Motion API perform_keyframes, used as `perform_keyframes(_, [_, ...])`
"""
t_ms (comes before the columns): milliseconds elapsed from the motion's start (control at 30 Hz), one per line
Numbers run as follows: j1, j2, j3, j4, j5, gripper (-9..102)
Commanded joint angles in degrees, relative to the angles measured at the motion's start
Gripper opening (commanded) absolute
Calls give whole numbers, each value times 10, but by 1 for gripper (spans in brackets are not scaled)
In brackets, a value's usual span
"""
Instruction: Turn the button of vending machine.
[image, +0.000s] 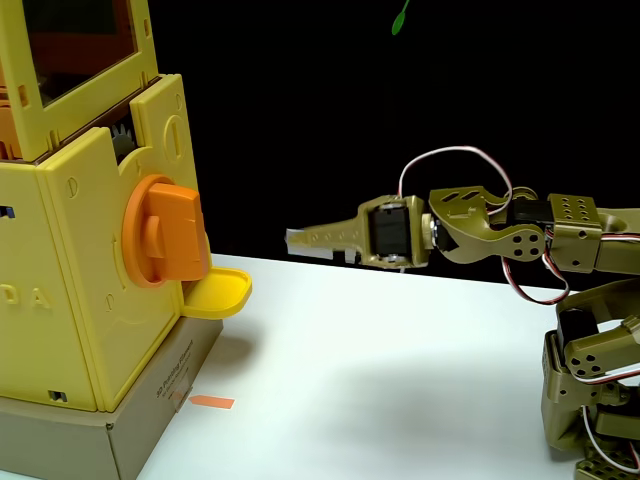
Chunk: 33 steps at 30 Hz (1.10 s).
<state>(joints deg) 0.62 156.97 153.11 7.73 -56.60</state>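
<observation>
I see a white table (400, 360) against a black backdrop. The yellow vending machine (80, 250) stands at left on a cardboard base (150, 420), its orange button (165, 232) facing my olive arm (560, 290). The claw (300, 240) hangs well apart from it, empty; its opening I cannot tell.

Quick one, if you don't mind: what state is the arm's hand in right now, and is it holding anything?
Hand: holding nothing, clear of the orange knob; seen side-on, so open or closed cannot be told.
</observation>
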Motion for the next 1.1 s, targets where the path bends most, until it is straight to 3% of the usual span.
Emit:
perform_keyframes(0, [-4,-10,-4,-42,-42,19])
perform_keyframes(333, [4,-105,-62,-44,-123,43])
perform_keyframes(500, [4,-161,-62,-123,-136,43])
perform_keyframes(800, [1,-276,-65,-359,-153,37])
perform_keyframes(1067, [26,-384,-144,-397,-177,36])
